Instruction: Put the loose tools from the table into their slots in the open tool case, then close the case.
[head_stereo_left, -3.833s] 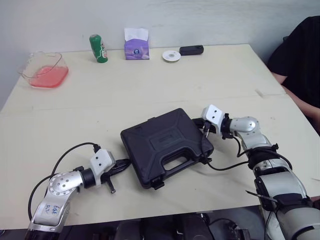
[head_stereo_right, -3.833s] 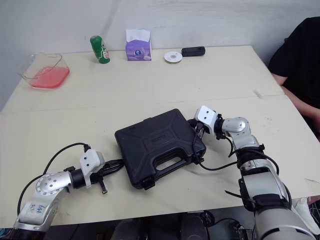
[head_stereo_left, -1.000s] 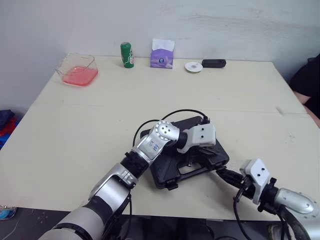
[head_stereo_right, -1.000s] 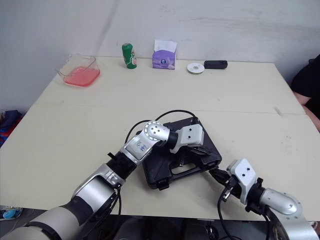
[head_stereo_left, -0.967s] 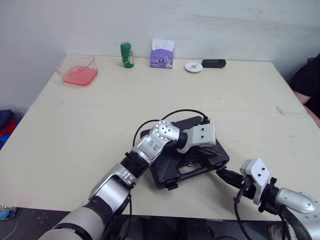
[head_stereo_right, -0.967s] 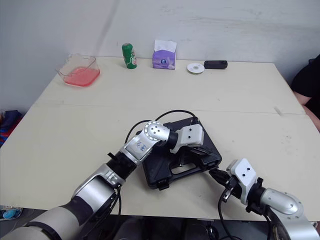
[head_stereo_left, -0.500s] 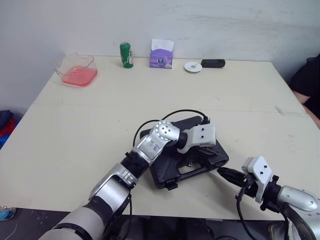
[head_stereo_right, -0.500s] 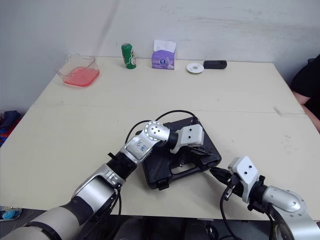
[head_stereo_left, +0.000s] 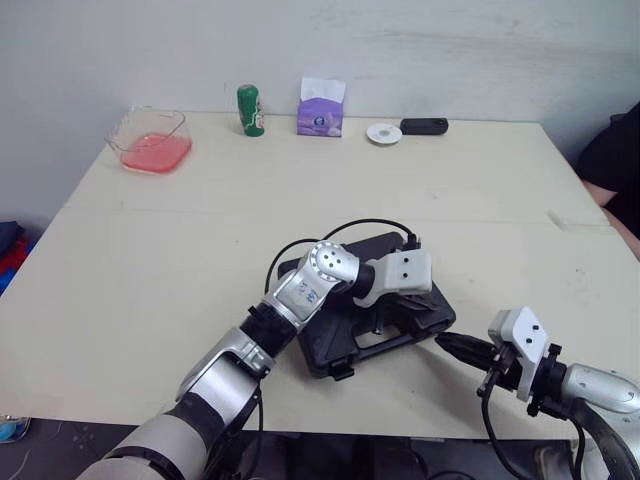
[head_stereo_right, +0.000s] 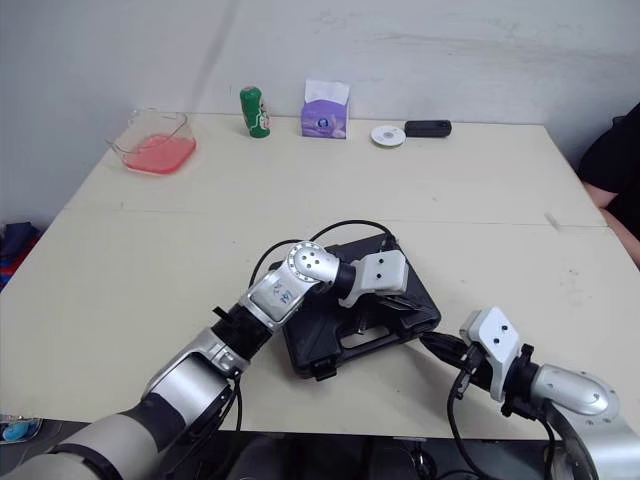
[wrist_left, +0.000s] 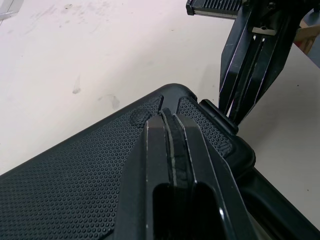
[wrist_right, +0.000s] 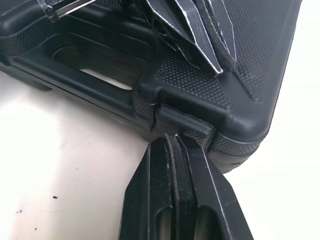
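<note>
The shut black tool case (head_stereo_left: 325, 348) lies at the near middle of the surface (head_stereo_left: 200, 230); the left hand (wrist_left: 168, 120), fingers pressed together, rests on its lid; the right hand (wrist_right: 172, 142), fingers likewise pressed together, points at the near-right latch (wrist_right: 182, 122), tips just beside it.

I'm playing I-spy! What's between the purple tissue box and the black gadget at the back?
A small white round disc lies between the purple tissue box and the black gadget; both eye views show it.
</note>
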